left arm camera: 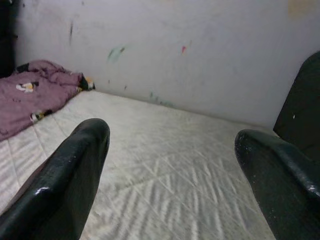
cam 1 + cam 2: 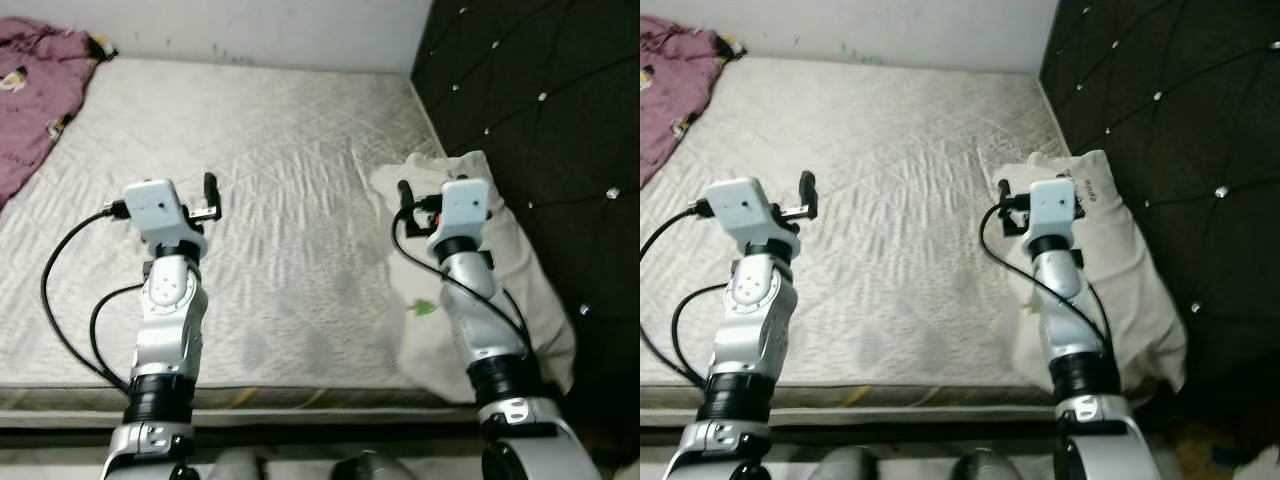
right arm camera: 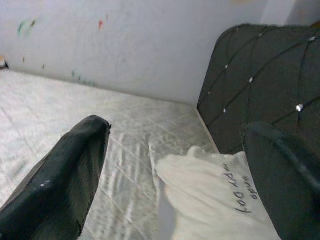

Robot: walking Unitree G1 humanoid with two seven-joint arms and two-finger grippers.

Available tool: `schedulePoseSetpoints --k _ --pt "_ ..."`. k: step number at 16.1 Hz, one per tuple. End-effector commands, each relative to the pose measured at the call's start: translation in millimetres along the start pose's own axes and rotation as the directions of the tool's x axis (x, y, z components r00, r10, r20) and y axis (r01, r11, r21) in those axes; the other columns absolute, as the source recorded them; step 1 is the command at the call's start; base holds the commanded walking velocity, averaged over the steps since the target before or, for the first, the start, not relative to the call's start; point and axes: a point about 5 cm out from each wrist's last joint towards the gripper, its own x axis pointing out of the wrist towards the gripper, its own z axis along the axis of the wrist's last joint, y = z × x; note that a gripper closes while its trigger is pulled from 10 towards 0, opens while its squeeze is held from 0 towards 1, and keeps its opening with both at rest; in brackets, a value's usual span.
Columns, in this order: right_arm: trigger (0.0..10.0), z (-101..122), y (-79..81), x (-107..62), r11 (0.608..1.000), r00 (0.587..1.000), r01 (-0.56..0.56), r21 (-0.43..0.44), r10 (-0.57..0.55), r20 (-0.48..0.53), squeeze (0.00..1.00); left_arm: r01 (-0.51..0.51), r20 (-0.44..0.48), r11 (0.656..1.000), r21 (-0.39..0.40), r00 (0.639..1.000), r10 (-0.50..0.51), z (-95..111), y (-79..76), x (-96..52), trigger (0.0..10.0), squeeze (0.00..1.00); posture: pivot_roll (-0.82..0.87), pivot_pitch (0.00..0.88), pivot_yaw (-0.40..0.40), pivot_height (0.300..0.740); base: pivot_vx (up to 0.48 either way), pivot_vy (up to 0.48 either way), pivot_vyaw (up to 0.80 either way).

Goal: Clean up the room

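Arms come first: we hold both out over the near edge of the mattress (image 2: 290, 190), forearms roughly level and side by side, well apart. Our left gripper (image 1: 170, 165) hangs over the bare quilted middle, its two black fingers (image 1: 65, 185) spread wide with nothing between them; the wrist view looks straight down the mattress to the wall (image 1: 200, 55). Our right gripper (image 3: 175, 175) is posed the same way, fingers apart and empty, but it sits above the pillow (image 2: 470, 270) near the mattress's right edge.

That pillow lies lengthways against the dark tufted headboard (image 2: 540, 90), its near end drooping over the near right corner of the mattress. We judge it slumped rather than laid out, so it looks like one thing to tidy. Some writing shows on its far end in the right wrist view, and a small green mark sits on its near part; we cannot tell what that mark is.

Farther off, at the far left corner, a purple blanket (image 2: 35, 90) is bunched in a heap against the wall, well apart from both grippers. It is the other thing out of order, we judge.

With both grippers spread and level, we read the pose as ready to reach, the right one nearest its target.
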Motion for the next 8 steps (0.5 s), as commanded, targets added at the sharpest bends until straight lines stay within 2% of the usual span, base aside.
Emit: schedulePoseSetpoints --k 1,8 --pt "10.0 7.3 5.0 4.3 1.0 1.0 -0.015 0.013 0.015 0.027 0.0 -0.015 0.009 1.0 0.016 1.0 0.015 3.1 6.1 1.9 10.0 0.0 0.02 0.0 -0.034 0.74 0.0 0.48 0.0" --pt "10.0 6.7 7.1 5.1 0.999 0.999 -0.045 0.008 0.045 0.025 0.0 -0.018 0.012 1.0 0.022 1.0 0.018 4.1 6.6 2.6 10.0 0.0 0.02 0.0 -0.035 0.74 0.0 0.476 0.0"
